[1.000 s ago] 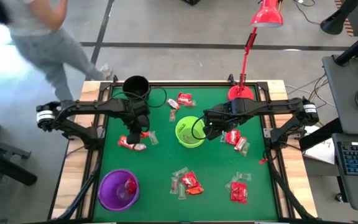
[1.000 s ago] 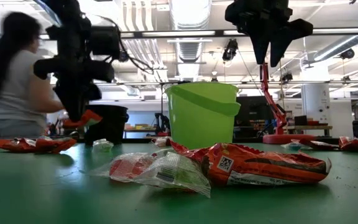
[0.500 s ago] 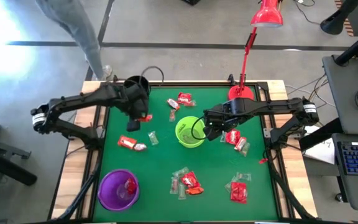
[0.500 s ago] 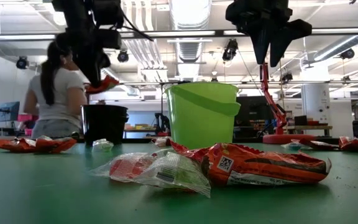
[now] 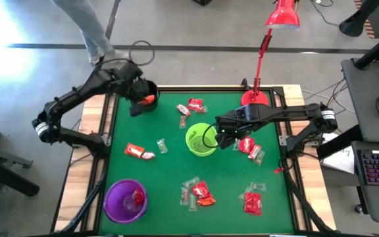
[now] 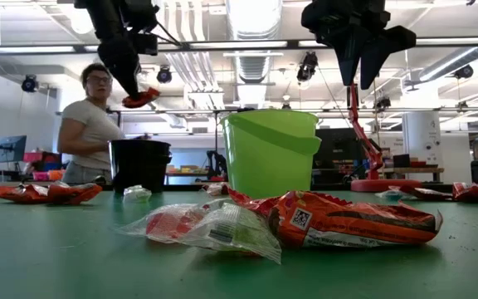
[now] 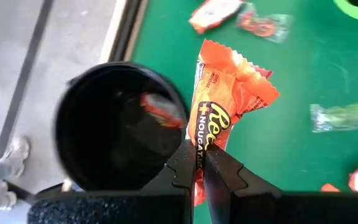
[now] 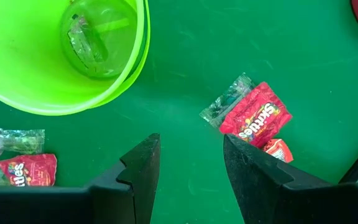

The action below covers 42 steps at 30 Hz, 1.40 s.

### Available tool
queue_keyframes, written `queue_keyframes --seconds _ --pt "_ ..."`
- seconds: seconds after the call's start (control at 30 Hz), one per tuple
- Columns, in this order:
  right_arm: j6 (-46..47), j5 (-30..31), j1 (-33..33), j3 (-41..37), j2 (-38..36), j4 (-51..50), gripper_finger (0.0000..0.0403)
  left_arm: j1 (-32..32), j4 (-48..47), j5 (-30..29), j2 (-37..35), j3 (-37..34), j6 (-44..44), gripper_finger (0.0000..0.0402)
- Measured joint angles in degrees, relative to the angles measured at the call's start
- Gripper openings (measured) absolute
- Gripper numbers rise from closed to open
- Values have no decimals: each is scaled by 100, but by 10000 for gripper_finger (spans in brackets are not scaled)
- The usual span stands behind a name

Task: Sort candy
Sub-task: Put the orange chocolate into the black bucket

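Note:
My left gripper (image 5: 141,101) hangs high over the black cup (image 5: 143,91) at the table's far left, shut on an orange candy pack (image 7: 227,99). A red-orange candy (image 7: 159,109) lies inside that cup (image 7: 114,134). My right gripper (image 8: 190,167) stands open above the bare mat just right of the green cup (image 5: 201,139), nothing between its fingers. A clear-wrapped candy (image 8: 89,38) lies in the green cup. The purple cup (image 5: 125,199) at the near left holds a red candy. More candy lies loose on the mat. My left gripper pinches one end of the orange pack (image 7: 199,148) between its two fingers. The fingers slant down from above. The pack sticks out past the fingertips, lifted clear, beside and above the black cup's rim; in the low view the pack (image 6: 142,97) hangs just under the fingers.
Loose candy lies at the left (image 5: 137,152), the far middle (image 5: 193,106), right of the green cup (image 5: 249,147) and along the near side (image 5: 199,191). A red lamp (image 5: 260,59) stands at the far edge. A person (image 6: 90,124) stands beyond the table.
My left gripper has risen and swung toward the table's far left corner, from above the loose candy at the left up to the black cup. It stays shut on the orange pack, which rode along lifted clear. The person behind the table has walked across.

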Motion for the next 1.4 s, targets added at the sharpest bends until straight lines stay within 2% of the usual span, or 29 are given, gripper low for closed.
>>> queue_keyframes --seconds 0.17,0.27,0.57,0.7,1.4 --pt "0 0 0 0 0 0 169 400 -42 10 5 74 173 0" --pt "4 -2 2 0 0 0 169 529 -132 240 7 45 183 0" --pt "20 -2 2 0 0 2 169 499 -290 477 0 31 82 0" --pt "22 -2 2 0 0 4 169 498 -309 765 -4 31 65 0" --pt "29 -2 2 0 0 24 169 497 -594 863 -8 31 147 0"
